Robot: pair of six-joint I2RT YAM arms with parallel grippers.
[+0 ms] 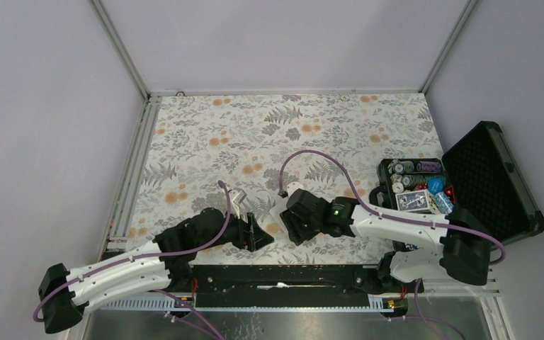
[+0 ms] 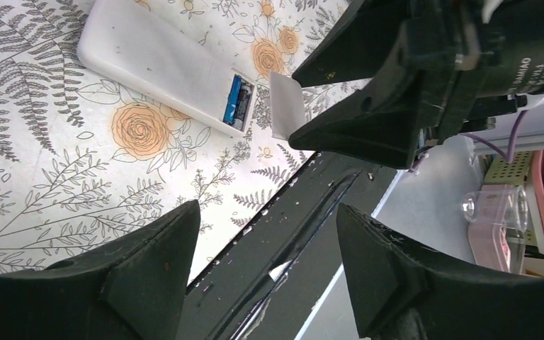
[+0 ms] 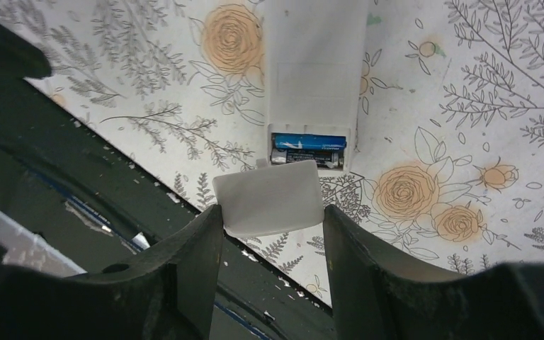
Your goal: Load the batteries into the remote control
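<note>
The remote control (image 3: pixel 316 64) lies back up on the floral table, its plain white back (image 2: pixel 157 65) facing the cameras. Its end compartment is uncovered and a blue and a black battery sit inside it (image 2: pixel 235 101). My right gripper (image 3: pixel 270 234) is shut on a small white battery cover (image 3: pixel 269 198), held just in front of the compartment and clear of the remote. The cover (image 2: pixel 285 105) shows between the right fingers in the left wrist view. My left gripper (image 2: pixel 265 262) stands open and empty over the table's near edge, left of the remote (image 1: pixel 278 210).
An open black case (image 1: pixel 496 177) at the right holds chip stacks (image 1: pixel 411 173), a card deck (image 1: pixel 414 200) and dice. A black rail (image 1: pixel 283 276) runs along the near edge beneath both grippers. Floral cloth (image 1: pixel 255 134) stretches behind the remote.
</note>
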